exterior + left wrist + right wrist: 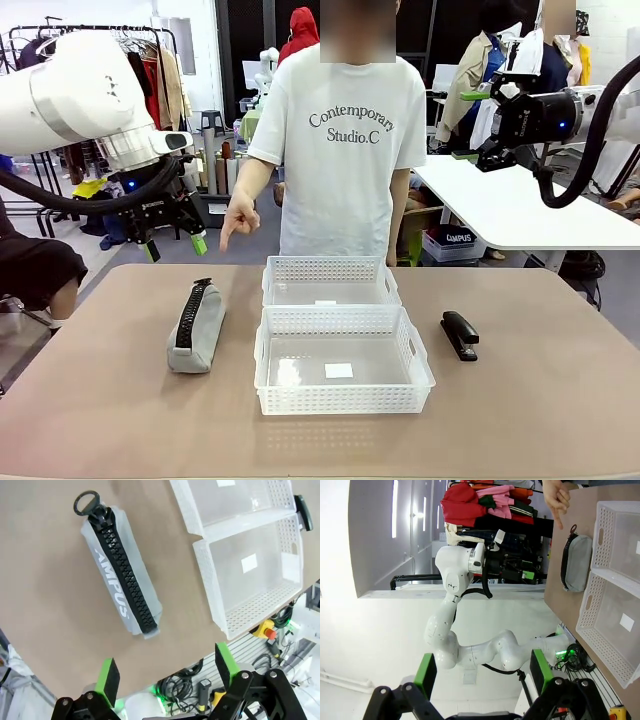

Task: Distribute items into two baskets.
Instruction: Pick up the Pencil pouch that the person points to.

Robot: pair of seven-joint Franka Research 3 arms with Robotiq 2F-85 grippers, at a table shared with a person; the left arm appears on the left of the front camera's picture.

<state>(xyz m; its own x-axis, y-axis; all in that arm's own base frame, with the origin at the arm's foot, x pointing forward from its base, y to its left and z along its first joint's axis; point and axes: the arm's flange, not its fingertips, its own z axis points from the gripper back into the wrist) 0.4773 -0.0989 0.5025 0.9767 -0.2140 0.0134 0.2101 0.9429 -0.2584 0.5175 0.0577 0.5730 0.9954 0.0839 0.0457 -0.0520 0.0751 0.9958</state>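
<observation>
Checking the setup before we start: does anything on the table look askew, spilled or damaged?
Nothing stands out. The far basket and near basket stand upright, lined up and touching; the grey zip pouch lies flat to their left, the black stapler to their right.

Clothes rack (172, 80) and white table (500, 205) stand behind.

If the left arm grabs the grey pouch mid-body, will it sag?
The grey pouch looks like soft fabric, so its ends will probably droop. It sits plump, so it may hold contents and some weight. Its chunky zipper probably grips better than cloth.
</observation>
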